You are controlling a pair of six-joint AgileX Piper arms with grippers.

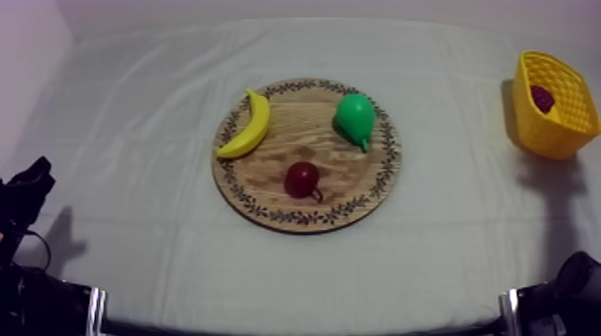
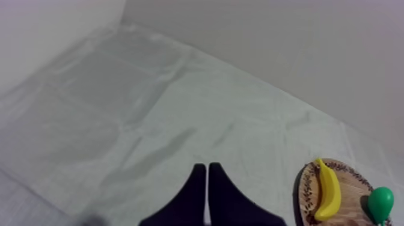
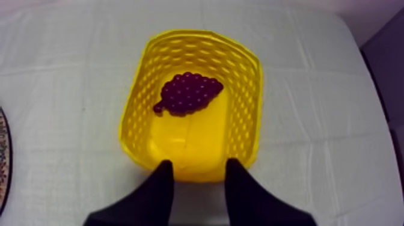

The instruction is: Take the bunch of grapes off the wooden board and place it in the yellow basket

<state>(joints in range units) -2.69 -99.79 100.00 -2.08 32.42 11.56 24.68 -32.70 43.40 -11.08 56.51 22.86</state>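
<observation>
Right gripper (image 3: 198, 164): open, empty, held high, clear of basket (image 3: 247, 114).
Grapes (image 3: 187, 93) lie inside basket, beyond that gripper, long axis slantwise; left gripper (image 2: 207, 168) closed, well apart from basket. Task looks done.

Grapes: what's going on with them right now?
The bunch of grapes lies inside the yellow basket, with nothing gripping it. The right gripper is open, held high, clear of the basket. The left gripper is shut on nothing over bare cloth, apart from the wooden board, which holds the banana, the pear and the small red fruit.
</observation>
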